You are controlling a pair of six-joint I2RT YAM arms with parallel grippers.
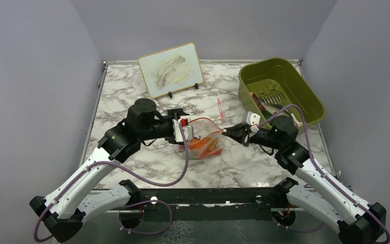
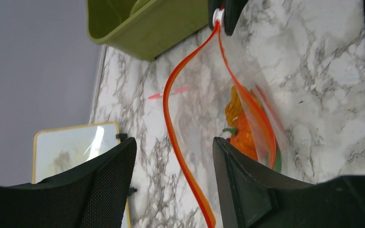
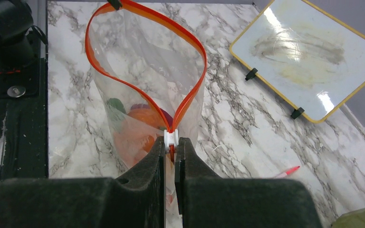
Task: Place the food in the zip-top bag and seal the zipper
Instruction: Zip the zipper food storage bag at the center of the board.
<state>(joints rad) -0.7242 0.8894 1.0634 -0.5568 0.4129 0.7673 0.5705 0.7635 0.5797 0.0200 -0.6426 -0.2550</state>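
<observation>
The clear zip-top bag (image 1: 206,138) lies mid-table with its mouth gaping (image 3: 142,61). Orange, green and purple food (image 3: 140,128) sits inside at the bottom (image 2: 242,133). The red-orange zipper (image 3: 190,39) forms a wide loop. My right gripper (image 3: 171,142) is shut on the zipper's end just behind the white slider (image 3: 170,138), at the bag's right side (image 1: 227,132). My left gripper (image 2: 174,142) stands open at the bag's left end (image 1: 185,129). One zipper strip (image 2: 171,95) runs through the gap between its fingers, and I see neither finger touching it.
An olive-green bin (image 1: 304,96) stands at the back right, near the right arm. A small whiteboard (image 1: 170,69) leans on its stand at the back centre. A thin red-pink pen (image 1: 219,108) lies on the marble just behind the bag.
</observation>
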